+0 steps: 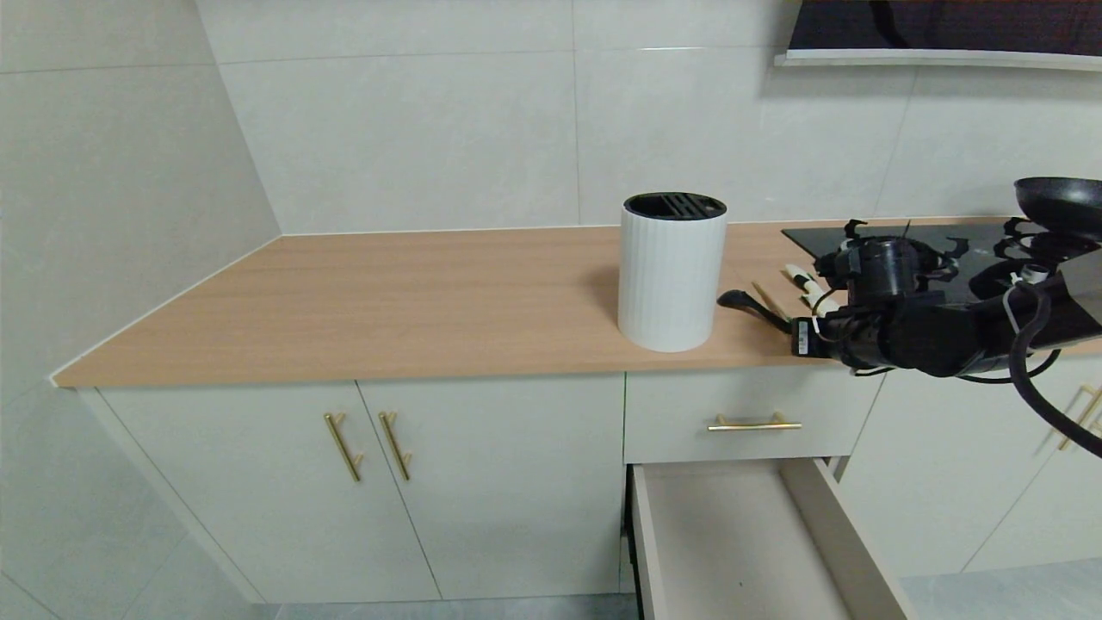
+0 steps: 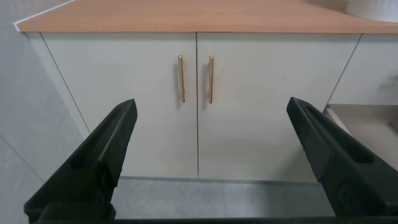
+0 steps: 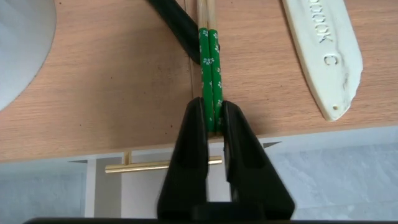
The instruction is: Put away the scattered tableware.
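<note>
Nearest, low before the double cupboard doors [image 2: 261, 106]: left gripper [image 2: 210, 112], fingers spread wide, nothing between them. To its right, under the counter edge, a pulled-out drawer [image 1: 732, 534], bare inside.

At the front lip of the wooden countertop [image 1: 387, 301]: right gripper [image 3: 214, 109], pinched tight on the green-painted ends of a pair of chopsticks [image 3: 209, 56]. Sticks flat on the wood, side by side, long axis running straight back from the counter edge and in line with the gripper's own reach. Touching them on the holder's side, a black-handled utensil [image 3: 174, 28], slanting in across the wood. On the other side and apart, a white ceramic piece [image 3: 326, 53], probably a spoon, its far end cut off.

Just beyond and to the robot's left of the held sticks: a white ribbed utensil holder [image 1: 671, 275], upright, slotted black top facing up. Judged the goal for the chopsticks, so a lift, a short swing left and a tip towards vertical, tapered ends down, to meet a slot. Right arm plainly the nearer of the two, left arm well off below the counter.

Farthest back on the right: black glass hob [image 1: 826, 241] and a dark pan [image 1: 1063, 202].
</note>
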